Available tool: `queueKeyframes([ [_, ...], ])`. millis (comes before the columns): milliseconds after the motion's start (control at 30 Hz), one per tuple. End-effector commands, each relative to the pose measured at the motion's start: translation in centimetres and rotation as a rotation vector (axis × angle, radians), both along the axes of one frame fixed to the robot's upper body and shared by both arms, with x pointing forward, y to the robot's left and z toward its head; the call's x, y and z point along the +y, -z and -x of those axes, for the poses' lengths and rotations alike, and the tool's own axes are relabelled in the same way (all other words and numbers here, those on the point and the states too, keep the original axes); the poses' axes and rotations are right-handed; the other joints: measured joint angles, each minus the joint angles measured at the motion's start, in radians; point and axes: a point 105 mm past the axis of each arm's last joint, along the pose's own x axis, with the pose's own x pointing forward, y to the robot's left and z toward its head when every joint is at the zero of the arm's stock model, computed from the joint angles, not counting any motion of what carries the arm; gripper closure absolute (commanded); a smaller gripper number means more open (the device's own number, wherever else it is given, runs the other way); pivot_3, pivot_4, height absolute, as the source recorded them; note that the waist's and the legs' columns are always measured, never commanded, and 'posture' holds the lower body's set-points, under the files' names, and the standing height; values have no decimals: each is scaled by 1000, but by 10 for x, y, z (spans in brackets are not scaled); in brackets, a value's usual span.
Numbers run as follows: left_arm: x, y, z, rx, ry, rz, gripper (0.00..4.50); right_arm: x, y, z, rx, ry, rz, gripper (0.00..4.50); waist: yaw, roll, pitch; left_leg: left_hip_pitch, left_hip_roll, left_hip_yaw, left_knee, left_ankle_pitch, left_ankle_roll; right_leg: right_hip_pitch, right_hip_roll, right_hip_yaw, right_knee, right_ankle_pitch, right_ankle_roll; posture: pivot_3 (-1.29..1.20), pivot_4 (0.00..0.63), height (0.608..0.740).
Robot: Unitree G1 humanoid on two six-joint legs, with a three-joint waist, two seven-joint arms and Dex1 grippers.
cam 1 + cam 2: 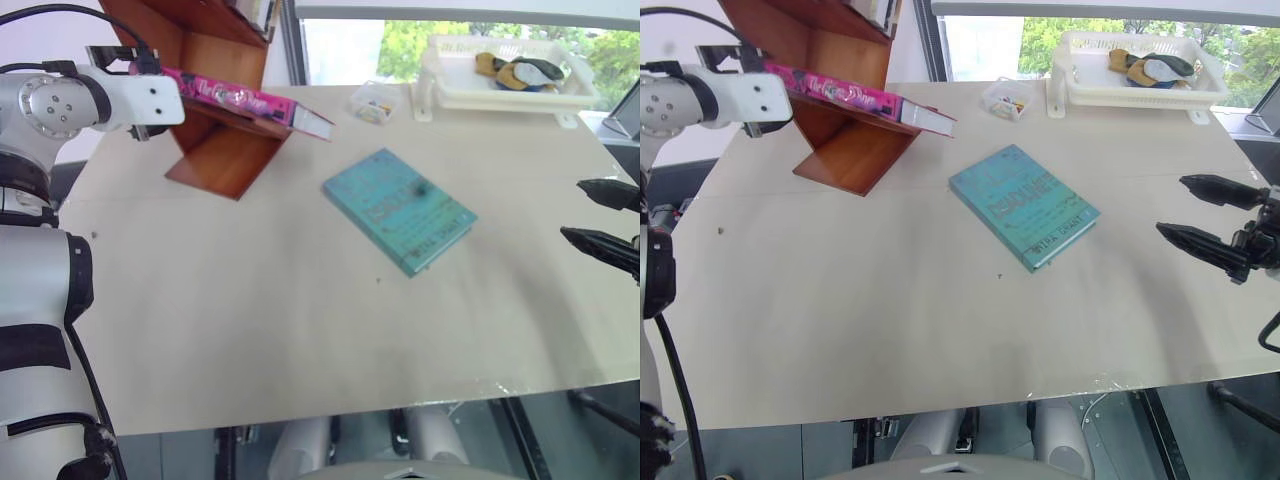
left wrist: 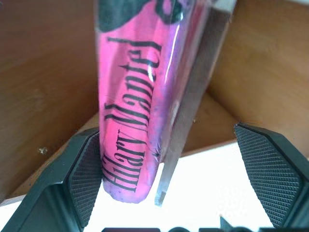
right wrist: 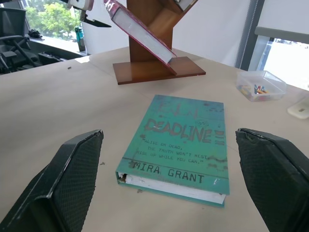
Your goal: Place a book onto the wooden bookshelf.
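The pink book lies on a slanted board of the reddish-brown wooden bookshelf at the table's far left, its white page edges facing the table's middle. My left gripper is at the book's left end, open, with the pink spine between its fingers. One pad sits right beside the spine; the other pad stands well away from it. My right gripper hovers open at the table's right edge, holding nothing.
A teal-green book lies flat at the table's middle, between the shelf and my right gripper. A white plastic tray with small items stands at the far right. A small clear box sits beside it.
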Motion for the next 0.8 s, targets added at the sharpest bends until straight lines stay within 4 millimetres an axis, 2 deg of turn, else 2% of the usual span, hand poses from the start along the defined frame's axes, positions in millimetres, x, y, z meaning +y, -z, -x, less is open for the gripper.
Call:
queueKeyframes([
  [33,15,-10,5,-28,-62,-55,1228,-1,-7,3,-45,1,7,0,-1,0,0,0,0,0,0,0,0,0,0,0,0,0,0,0,150,740],
  [100,19,-11,6,-31,-85,-79,2239,-1,-8,3,-46,1,7,0,-3,0,0,0,0,0,0,0,0,0,0,0,0,0,0,0,150,740],
  [133,21,-11,6,-35,-95,-91,2524,-1,-8,3,-46,1,6,0,-4,0,0,0,0,0,0,0,0,0,0,0,0,0,0,0,150,740],
  [167,23,-12,6,-42,-108,-102,3063,-1,-8,3,-46,1,7,0,-4,0,0,0,0,0,0,0,0,0,0,0,0,0,0,0,150,740],
  [267,28,-14,5,-61,-137,-128,3995,-1,-8,3,-46,1,6,0,-5,0,0,1,0,1,0,0,0,0,0,1,0,0,0,0,150,740],
  [300,28,-15,5,-65,-144,-136,4168,-1,-8,3,-46,1,6,0,-5,0,0,0,0,1,0,0,0,0,0,1,0,0,0,0,150,740],
  [500,40,-24,7,-114,-211,-224,4221,-1,-7,4,-47,3,6,0,-5,0,0,1,0,0,0,0,0,1,0,1,1,0,0,0,150,740],
  [667,44,-35,9,-163,-239,-225,4222,-1,-6,4,-49,7,4,0,-11,-1,0,1,0,1,1,0,0,0,0,1,1,0,0,0,150,740],
  [733,44,-34,8,-158,-244,-213,3189,-1,-6,5,-50,7,3,0,-13,-1,0,1,0,1,1,0,0,0,0,1,1,0,0,0,150,740],
  [767,46,-35,9,-164,-255,-223,2973,-1,-6,4,-50,8,4,0,-13,-1,0,1,0,1,1,0,0,0,0,1,1,0,0,0,150,740],
  [800,47,-36,9,-168,-263,-232,2428,-1,-6,4,-50,8,4,0,-13,-1,0,0,0,1,1,0,0,0,0,1,1,0,1,0,150,740],
])
